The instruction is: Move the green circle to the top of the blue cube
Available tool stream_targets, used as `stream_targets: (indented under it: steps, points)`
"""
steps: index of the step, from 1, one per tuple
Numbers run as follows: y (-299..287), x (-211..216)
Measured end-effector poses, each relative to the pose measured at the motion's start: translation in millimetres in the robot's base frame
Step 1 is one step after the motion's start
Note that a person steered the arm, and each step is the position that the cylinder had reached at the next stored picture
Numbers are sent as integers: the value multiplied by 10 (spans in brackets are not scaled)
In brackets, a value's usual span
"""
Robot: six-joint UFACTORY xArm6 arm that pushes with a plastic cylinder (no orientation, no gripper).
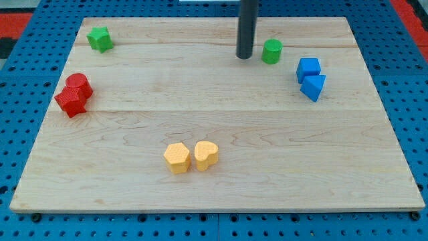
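The green circle point(271, 51) stands near the view's top, right of centre. My tip point(244, 56) is just to its left, with a small gap between them. The blue cube point(308, 68) sits to the right of the green circle and a little lower. A blue triangular block point(313, 87) touches the cube from below.
A green star-like block point(99, 39) lies at the top left. A red circle point(78, 84) and a red star point(71, 102) sit together at the left edge. Two yellow blocks point(176, 158) point(206, 155) lie side by side at bottom centre. The wooden board point(214, 201) lies on a blue pegboard.
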State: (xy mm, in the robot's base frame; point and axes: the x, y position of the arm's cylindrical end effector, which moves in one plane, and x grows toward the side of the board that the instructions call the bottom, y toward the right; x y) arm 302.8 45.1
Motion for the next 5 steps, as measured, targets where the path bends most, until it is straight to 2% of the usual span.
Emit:
stream_targets:
  steps: [1, 3, 4, 5]
  points:
    - [91, -80]
    - [764, -162]
    - [823, -150]
    - [467, 254]
